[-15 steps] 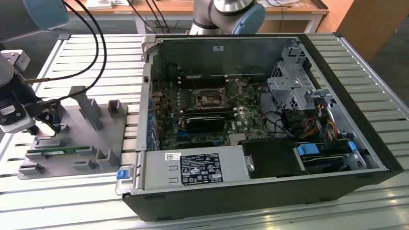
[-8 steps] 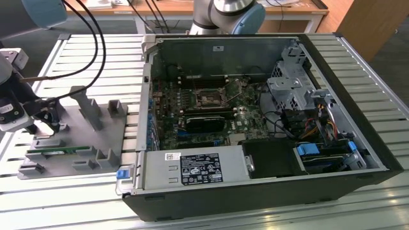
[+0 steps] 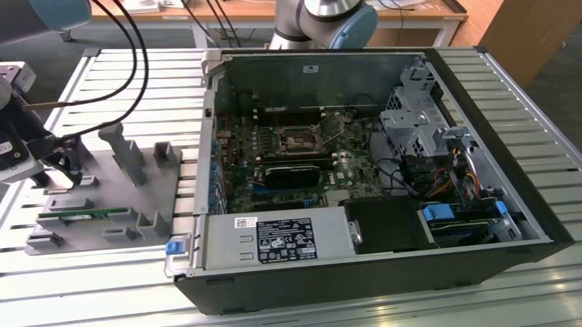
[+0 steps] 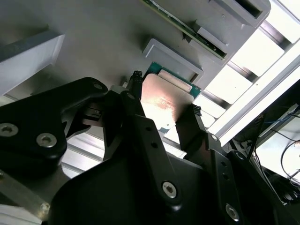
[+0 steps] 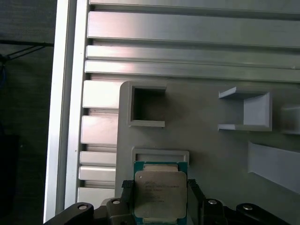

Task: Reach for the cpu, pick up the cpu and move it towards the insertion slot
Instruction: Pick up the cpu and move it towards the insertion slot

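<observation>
The cpu (image 5: 160, 194), a flat square chip with a silver top and a green rim, lies between my gripper's (image 5: 159, 184) two black fingers in both wrist views. One finger (image 4: 135, 89) presses one edge of the cpu (image 4: 164, 101) and the other finger (image 4: 193, 117) presses the opposite edge, so my gripper (image 4: 165, 93) is shut on it. The chip hangs just over a shallow recess of the grey tray (image 5: 211, 159). In the exterior view my gripper (image 3: 56, 174) stands over the tray (image 3: 109, 204) at that view's left. The insertion slot (image 3: 298, 142) sits on the green board inside the open computer case.
A green memory stick (image 3: 78, 216) lies in the tray's front recess. Upright grey posts (image 3: 123, 153) rise from the tray beside my gripper. The silver-grey case wall (image 3: 211, 136) stands between tray and board. Cables (image 3: 136, 61) hang above the slatted metal table (image 3: 509, 75).
</observation>
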Controlling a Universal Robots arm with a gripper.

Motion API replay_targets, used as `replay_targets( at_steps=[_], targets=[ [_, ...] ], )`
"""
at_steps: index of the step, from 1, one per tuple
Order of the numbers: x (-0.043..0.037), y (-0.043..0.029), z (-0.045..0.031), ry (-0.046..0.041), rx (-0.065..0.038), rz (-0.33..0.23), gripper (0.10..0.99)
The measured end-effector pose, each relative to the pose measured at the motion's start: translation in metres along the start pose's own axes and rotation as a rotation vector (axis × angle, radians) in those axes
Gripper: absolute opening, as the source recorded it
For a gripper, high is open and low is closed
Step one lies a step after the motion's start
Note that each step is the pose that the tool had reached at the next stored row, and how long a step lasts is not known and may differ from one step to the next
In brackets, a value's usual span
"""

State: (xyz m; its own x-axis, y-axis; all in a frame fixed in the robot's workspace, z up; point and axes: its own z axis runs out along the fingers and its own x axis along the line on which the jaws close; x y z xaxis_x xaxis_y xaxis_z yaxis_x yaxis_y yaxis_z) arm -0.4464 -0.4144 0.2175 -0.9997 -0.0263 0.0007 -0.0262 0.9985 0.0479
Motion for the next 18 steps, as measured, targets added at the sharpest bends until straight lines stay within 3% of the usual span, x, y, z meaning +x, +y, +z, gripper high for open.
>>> replay_targets(
  at_steps=[18],
  targets=[
    [0.0000,0.0006,-0.0118,0.0000,0.002,0.000,0.537]
  ],
)
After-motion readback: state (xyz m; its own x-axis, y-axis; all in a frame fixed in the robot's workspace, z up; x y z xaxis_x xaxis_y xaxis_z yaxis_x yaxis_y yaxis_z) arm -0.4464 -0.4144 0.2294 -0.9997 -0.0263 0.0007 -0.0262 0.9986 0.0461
